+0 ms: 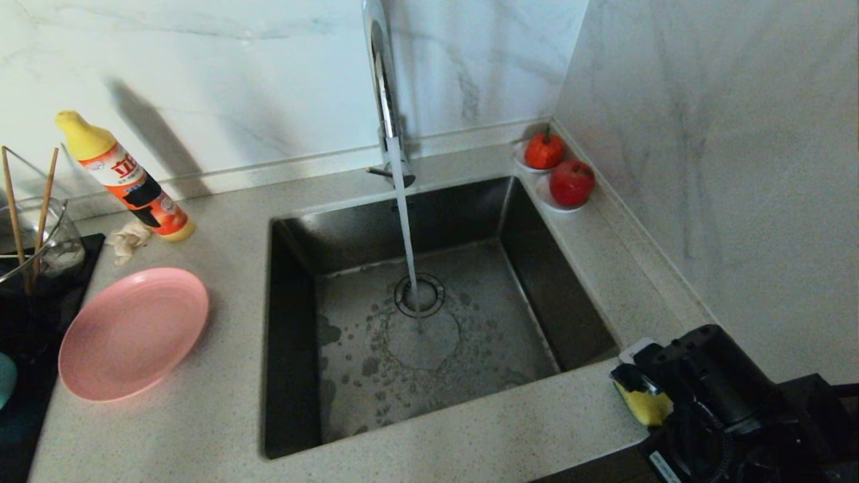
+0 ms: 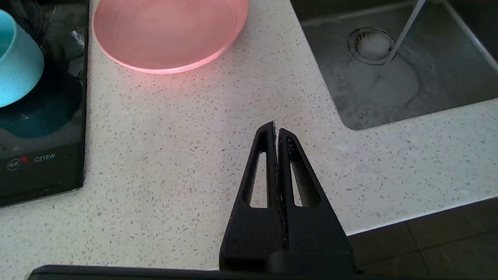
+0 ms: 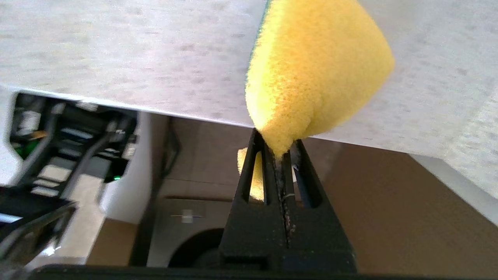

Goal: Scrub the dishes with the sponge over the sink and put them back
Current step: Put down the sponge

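My right gripper [image 3: 281, 149] pinches the yellow foam sponge with a dark green scouring face [image 3: 311, 66] at the speckled counter's [image 1: 470, 429] front edge, beside the deep steel sink [image 1: 416, 335] — tap water running. My left gripper [image 2: 276, 130], fingers together, hangs empty near the shallow matte pink plate [image 2: 167, 31].

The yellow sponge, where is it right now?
The yellow sponge is pinched in the right gripper, at the counter's front edge by the sink's near right corner in the head view.

The right gripper [image 3: 278, 153] is clamped on the sponge [image 3: 311, 70]; the left gripper [image 2: 276, 130] hangs closed, empty.
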Robot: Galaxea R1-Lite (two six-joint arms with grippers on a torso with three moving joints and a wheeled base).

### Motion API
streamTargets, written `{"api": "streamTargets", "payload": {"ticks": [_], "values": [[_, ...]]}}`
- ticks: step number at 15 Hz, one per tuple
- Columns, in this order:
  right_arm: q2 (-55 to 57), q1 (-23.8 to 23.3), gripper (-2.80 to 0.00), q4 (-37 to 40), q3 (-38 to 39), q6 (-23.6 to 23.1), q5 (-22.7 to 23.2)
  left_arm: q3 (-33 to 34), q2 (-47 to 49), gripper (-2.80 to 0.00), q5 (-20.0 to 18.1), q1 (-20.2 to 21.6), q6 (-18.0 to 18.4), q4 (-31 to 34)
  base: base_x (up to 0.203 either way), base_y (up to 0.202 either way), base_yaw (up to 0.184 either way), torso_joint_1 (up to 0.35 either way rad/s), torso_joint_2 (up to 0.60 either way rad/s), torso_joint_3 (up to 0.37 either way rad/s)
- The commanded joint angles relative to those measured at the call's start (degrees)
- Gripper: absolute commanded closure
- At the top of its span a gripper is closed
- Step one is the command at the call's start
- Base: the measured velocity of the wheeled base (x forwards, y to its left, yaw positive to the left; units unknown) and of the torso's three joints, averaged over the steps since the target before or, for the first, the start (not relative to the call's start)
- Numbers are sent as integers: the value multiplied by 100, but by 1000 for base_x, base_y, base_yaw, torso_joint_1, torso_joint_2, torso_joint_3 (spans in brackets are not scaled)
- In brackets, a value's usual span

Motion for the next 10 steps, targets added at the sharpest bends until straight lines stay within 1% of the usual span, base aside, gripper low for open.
{"api": "streamTargets", "payload": {"ticks": [1,5,7,10], "values": [[80,-176,0,0,-37,-20,-124,0,-7,0,-9,2,4,0,0,0,0,0,0,0],[236,-341,0,-329,-220,-130,-157,0,-7,0,0,2,4,0,0,0,0,0,0,0],[310,-352,0,-343,-338,-152,-162,0,-7,0,0,2,4,0,0,0,0,0,0,0],[474,-446,0,-427,-388,-159,-384,0,-7,0,0,2,4,0,0,0,0,0,0,0]]}}
